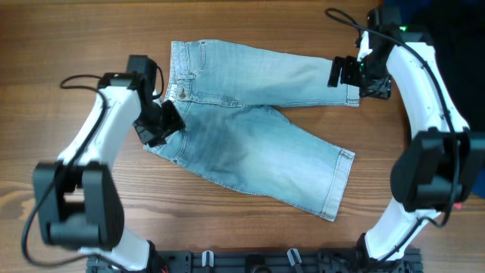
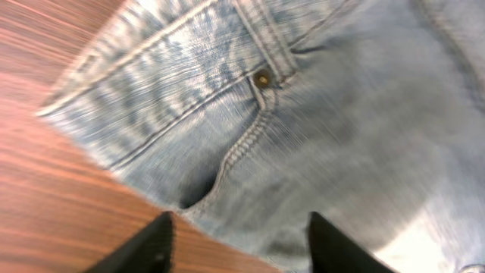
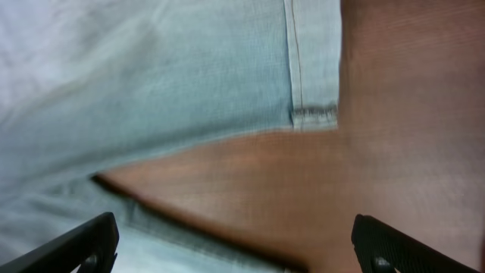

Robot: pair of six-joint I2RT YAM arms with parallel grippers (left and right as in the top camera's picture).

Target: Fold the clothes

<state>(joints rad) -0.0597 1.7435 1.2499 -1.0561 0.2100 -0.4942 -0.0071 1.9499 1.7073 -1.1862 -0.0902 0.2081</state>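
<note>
The light blue denim shorts point(image 1: 250, 129) lie spread on the wooden table, waistband at the left, one leg running to the far right, the other to the near right. My left gripper point(image 1: 161, 125) is open over the waistband's near corner; its view shows the waistband, a rivet and a pocket seam point(image 2: 261, 114) between the open fingers point(image 2: 239, 246). My right gripper point(image 1: 350, 73) is open above the far leg's hem; its view shows the hem corner point(image 3: 314, 114) and bare wood between wide-open fingers point(image 3: 235, 246).
The wooden table point(image 1: 76, 45) surrounds the shorts. A dark rail with clips point(image 1: 250, 262) runs along the near edge. A dark area point(image 1: 455, 30) lies beyond the table's far right corner.
</note>
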